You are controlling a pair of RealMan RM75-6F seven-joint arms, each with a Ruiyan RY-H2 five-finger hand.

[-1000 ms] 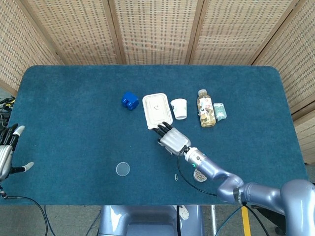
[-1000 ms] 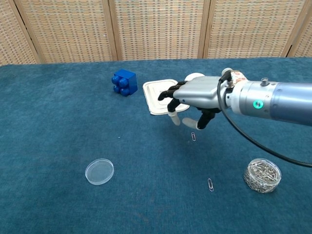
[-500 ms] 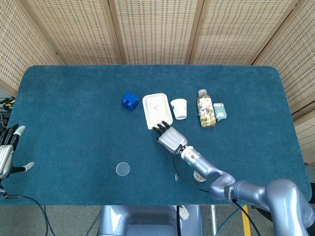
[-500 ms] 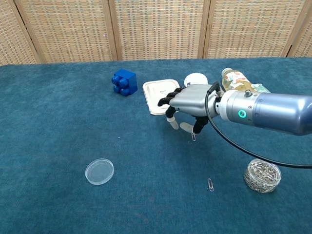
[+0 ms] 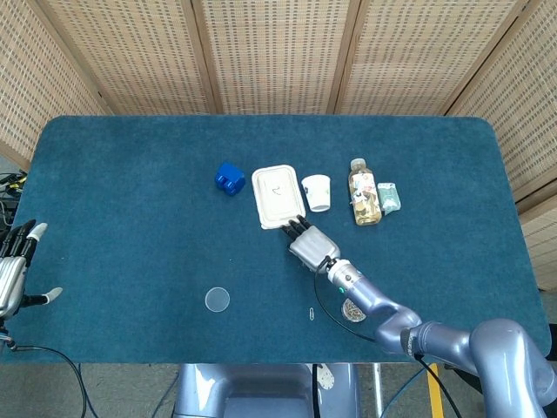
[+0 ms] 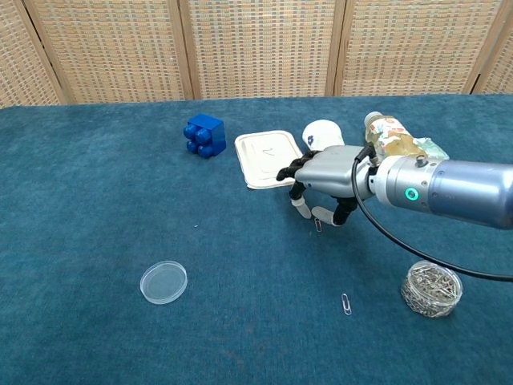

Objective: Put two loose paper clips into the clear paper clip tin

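1. Since the right hand has dropped low over the upper paper clip, its fingertips now sit at that clip, fingers curled down w/ thumb close by; whether the clip is actually pinched can't be told, too small and partly covered.
2. Second paper clip lies loose on the tabletop, nearer the front edge, well apart from the hand and untouched.
3. Clear paper clip tin stands to the right of that clip, already full of clips, lid off; the round clear lid lies far to the left.
4. Judged from this: pick-up of clip no. 1 is under way, neither loose clip is in the tin yet, so the task is at an early stage.
5. Vs. 1 s ago: the hand was higher and about as open above the clip; it has since come down and shifted a bit right. Clips, tin, lid unchanged.
6. Left hand rests at the table's left edge, fingers apart, holding nothing, same as before.
7. Blue block, white tray, cup and bottle sit behind, not moved.
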